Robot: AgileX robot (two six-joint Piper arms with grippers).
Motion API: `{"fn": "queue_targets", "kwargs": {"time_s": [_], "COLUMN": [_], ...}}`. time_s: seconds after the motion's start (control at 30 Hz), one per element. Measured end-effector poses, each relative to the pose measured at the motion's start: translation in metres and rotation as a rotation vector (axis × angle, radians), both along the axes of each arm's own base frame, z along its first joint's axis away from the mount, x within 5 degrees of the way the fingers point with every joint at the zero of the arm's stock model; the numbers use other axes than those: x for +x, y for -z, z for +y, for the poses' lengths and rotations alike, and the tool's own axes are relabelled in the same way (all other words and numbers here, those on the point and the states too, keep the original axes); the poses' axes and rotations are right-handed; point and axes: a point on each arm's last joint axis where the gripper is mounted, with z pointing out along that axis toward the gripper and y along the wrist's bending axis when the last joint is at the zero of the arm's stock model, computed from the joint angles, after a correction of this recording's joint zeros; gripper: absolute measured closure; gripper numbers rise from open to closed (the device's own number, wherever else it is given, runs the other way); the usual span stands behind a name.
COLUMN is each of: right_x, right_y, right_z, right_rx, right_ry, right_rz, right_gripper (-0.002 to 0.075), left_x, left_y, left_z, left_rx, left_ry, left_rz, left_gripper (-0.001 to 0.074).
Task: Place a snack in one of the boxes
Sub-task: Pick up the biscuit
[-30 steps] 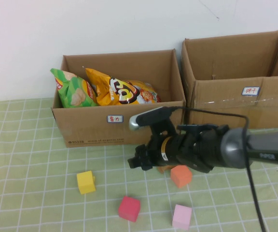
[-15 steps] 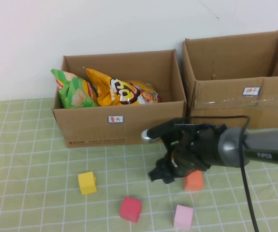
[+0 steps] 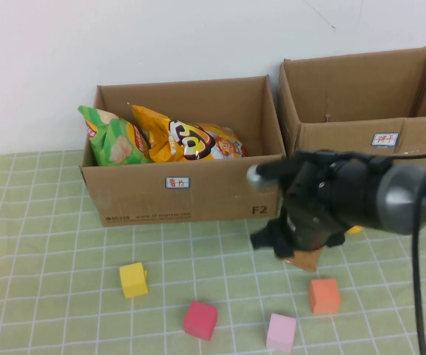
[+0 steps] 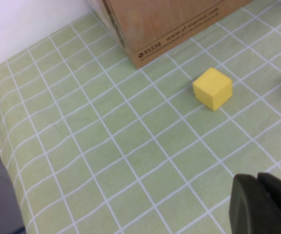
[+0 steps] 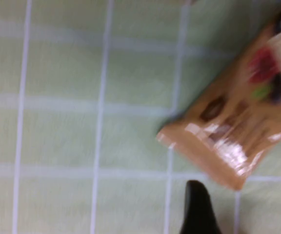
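- The right gripper point(image 3: 291, 248) hangs low over an orange-brown snack packet point(image 5: 238, 131) on the checked cloth point(image 3: 50, 244), before the two boxes point(image 3: 198, 194); its fingers are parted.
- The left gripper point(image 4: 265, 204), fingers pressed together, hangs high, well away from the yellow cube point(image 4: 212, 88).
- Chip bags point(image 3: 176, 137) fill the left box.

- We count two large brown corrugated cardboard boxes: the left box point(image 3: 183, 188) and the right box point(image 3: 361, 140).
- We count four small foam cubes on the green checked cloth: one yellow cube point(image 3: 133, 279), one red cube point(image 3: 200, 319), one pink cube point(image 3: 280, 331) and one orange cube point(image 3: 324, 295).
- We count three snack bags in the left box: one green bag point(image 3: 113, 137) and two orange-yellow bags point(image 3: 172, 134).
- We count one tan snack packet point(image 3: 307, 257) on the cloth.
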Motion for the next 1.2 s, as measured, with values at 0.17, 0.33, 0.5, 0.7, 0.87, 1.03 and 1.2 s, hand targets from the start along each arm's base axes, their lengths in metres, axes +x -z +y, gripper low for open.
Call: {"fn": "queue_targets", "kwargs": {"time_s": [0.17, 0.33, 0.5, 0.7, 0.87, 1.03, 1.2], "right_x": [0.011, 0.025, 0.028, 0.035, 0.039, 0.043, 0.044], "right_y": [-0.007, 0.013, 0.025, 0.039, 0.043, 0.041, 0.040], "right_z": [-0.015, -0.022, -0.020, -0.030, -0.033, -0.027, -0.030], "right_rx": [0.087, 0.155, 0.185, 0.176, 0.179, 0.239, 0.204], "right_ry": [0.249, 0.353, 0.392, 0.485, 0.501, 0.460, 0.460], "right_rz": [-0.054, -0.055, -0.067, -0.067, -0.105, -0.131, -0.149], "right_gripper": [0.0319, 0.0319, 0.0318, 0.0318, 0.0318, 0.0318, 0.0318], "left_x": [0.000, 0.000, 0.000, 0.000, 0.000, 0.000, 0.000], "left_y": [0.000, 0.000, 0.000, 0.000, 0.000, 0.000, 0.000], "left_z": [0.000, 0.000, 0.000, 0.000, 0.000, 0.000, 0.000], "left_rx": [0.000, 0.000, 0.000, 0.000, 0.000, 0.000, 0.000], "left_ry": [0.000, 0.000, 0.000, 0.000, 0.000, 0.000, 0.000], "left_rz": [0.000, 0.000, 0.000, 0.000, 0.000, 0.000, 0.000], "left_gripper": [0.0736, 0.0736, 0.0736, 0.0736, 0.0736, 0.0736, 0.0736]}}
